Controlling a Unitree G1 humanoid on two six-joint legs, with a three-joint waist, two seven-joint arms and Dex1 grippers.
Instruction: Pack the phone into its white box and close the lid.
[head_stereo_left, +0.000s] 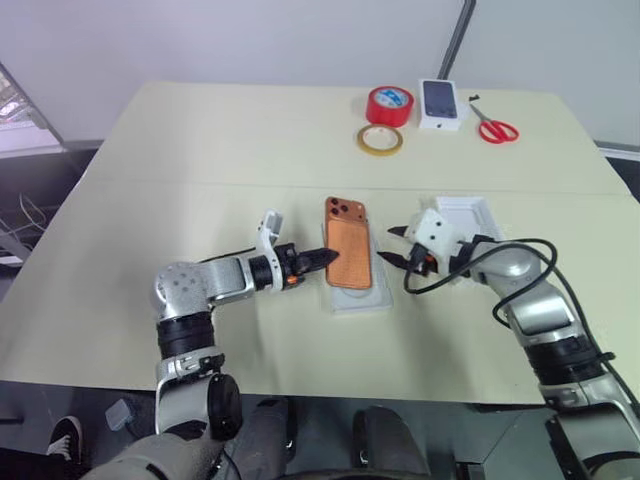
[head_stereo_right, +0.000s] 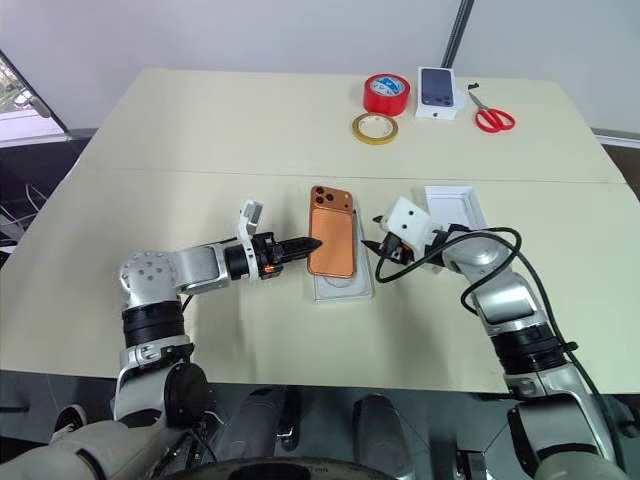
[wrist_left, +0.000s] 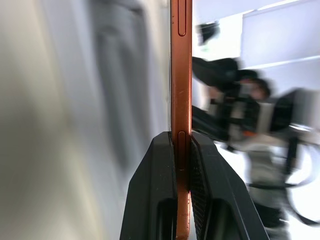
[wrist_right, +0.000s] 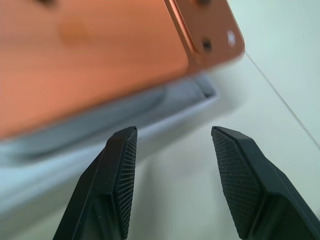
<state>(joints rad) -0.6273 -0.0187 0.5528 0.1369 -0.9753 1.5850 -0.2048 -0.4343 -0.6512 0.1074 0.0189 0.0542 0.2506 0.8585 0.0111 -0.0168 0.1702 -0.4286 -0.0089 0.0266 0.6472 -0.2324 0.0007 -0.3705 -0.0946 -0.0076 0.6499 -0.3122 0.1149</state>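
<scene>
The orange phone (head_stereo_left: 347, 245), camera bump at its far end, hangs just above the shallow white box (head_stereo_left: 360, 300) at mid-table. My left gripper (head_stereo_left: 328, 257) is shut on the phone's left long edge; in the left wrist view both fingers (wrist_left: 155, 190) clamp the thin orange edge (wrist_left: 181, 75). My right gripper (head_stereo_left: 398, 245) stands open just right of the phone and box, with nothing between its fingers. Its wrist view shows the phone (wrist_right: 90, 50) raised clear of the box wall (wrist_right: 165, 107). The white lid (head_stereo_left: 465, 212) lies behind my right wrist, partly hidden.
At the table's far side sit a red tape roll (head_stereo_left: 389, 104), a yellow tape ring (head_stereo_left: 380, 139), a small white box with a dark phone picture (head_stereo_left: 442, 103) and red scissors (head_stereo_left: 495, 128). A black cable (head_stereo_left: 520, 250) loops over my right forearm.
</scene>
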